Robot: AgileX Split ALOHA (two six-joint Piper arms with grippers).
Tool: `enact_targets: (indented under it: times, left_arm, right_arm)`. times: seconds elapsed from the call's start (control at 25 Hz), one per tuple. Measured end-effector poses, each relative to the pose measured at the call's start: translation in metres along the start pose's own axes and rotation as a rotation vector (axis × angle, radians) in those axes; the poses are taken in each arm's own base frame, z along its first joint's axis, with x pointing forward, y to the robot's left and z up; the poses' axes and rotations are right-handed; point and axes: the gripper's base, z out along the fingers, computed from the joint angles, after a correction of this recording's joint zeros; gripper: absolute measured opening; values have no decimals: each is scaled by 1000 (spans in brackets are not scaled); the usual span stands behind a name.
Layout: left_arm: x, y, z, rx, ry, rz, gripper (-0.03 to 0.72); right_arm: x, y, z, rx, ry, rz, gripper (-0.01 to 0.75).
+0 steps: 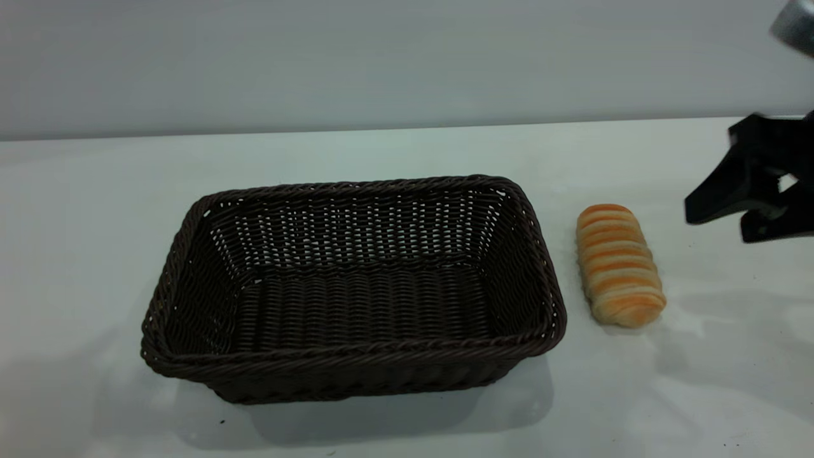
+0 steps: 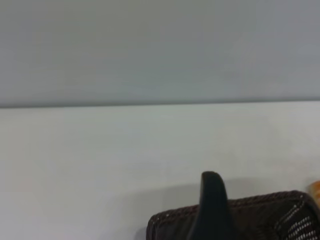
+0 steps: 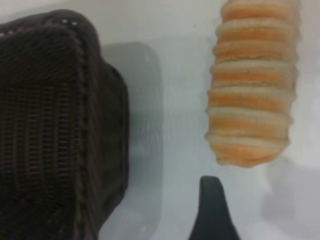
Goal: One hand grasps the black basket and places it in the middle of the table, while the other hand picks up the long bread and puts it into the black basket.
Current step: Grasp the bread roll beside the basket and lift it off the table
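The black basket [image 1: 356, 353] stands empty in the middle of the table [image 1: 407, 152]. The long bread [image 1: 618, 264] lies on the table just right of it, striped side up, a small gap apart. My right gripper [image 1: 718, 229] hangs open above the table to the right of the bread, not touching it. In the right wrist view one finger [image 3: 212, 210] points at the bread's [image 3: 252, 85] near end, with the basket [image 3: 55, 125] beside it. Only one finger [image 2: 212, 200] of my left gripper shows, in front of the basket's rim [image 2: 260, 210]; that gripper is outside the exterior view.
A pale wall runs behind the table's far edge [image 1: 407, 130]. White tabletop stretches left of the basket and along the front. A sliver of the bread [image 2: 316, 189] shows past the basket in the left wrist view.
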Motion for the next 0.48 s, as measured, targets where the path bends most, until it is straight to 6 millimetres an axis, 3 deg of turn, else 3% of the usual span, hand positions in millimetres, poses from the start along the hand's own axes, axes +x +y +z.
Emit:
enact_targets:
  times: [0.28,0.48]
  left_arm:
    - [-2,1,-29,16,-69,2,594]
    - [1,2,-49,17,-86,13,594]
  right_arm:
    - [-6,15,46,-23,60,-82,531]
    - [-5,11,67,-9,95,-91,531]
